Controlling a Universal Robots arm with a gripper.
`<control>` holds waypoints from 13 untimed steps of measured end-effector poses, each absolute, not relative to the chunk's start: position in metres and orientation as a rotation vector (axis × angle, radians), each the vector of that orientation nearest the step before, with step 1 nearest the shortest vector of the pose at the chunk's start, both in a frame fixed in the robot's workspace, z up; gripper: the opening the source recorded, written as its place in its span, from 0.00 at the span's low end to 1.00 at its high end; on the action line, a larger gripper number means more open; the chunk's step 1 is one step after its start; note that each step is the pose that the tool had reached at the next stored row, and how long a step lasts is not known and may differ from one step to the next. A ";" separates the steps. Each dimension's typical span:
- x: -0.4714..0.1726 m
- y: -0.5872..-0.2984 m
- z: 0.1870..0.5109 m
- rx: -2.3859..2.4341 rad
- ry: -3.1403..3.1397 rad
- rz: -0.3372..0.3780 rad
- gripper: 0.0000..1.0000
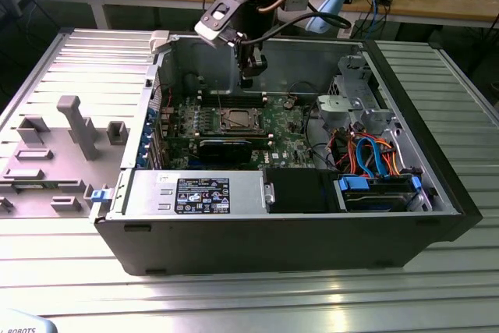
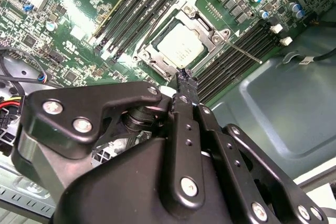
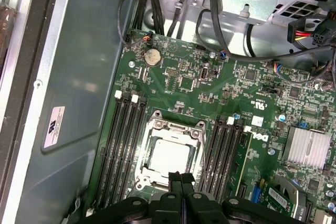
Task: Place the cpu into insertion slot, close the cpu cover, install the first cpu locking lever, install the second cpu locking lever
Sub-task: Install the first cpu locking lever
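Pincer (image 1: 249,77) hangs over the motherboard (image 1: 284,126) inside the open computer case (image 1: 405,216). In both wrist views we see its two fingertips (image 3: 178,178) (image 2: 183,74) pressed together with no gap, gripping nothing. In the exterior view it appears clear of the board, just above the insertion slot (image 1: 238,120).

We count one cpu (image 3: 169,156) (image 2: 181,45), its dull silver top lying flat in the slot. One cpu cover (image 3: 173,129) (image 2: 156,57), a silvery frame, lies down around it, and the chip shows through its window. One locking lever (image 2: 241,51), a thin metal rod, juts from a corner of the frame across the neighbouring memory slots (image 2: 231,56).

Two banks of these long black slots flank the socket, one on each side (image 3: 123,145) (image 3: 226,153). We also note one coin cell (image 3: 152,56) and one finned silver heatsink (image 3: 308,148).

Two labels carry print. One is a white label (image 3: 54,126) on the case wall. The other is a black label (image 1: 201,195) on the grey box at the case front.
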State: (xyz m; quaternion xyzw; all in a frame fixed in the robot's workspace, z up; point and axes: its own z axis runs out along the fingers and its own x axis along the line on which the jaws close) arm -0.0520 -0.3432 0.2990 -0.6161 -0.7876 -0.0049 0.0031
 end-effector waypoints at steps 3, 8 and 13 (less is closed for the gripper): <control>-0.052 -0.343 0.299 -1.932 -2.470 -0.015 0.11; -0.052 -0.343 0.299 -1.882 -2.507 -0.015 0.11; -0.056 -0.343 0.299 -1.815 -2.556 -0.015 0.11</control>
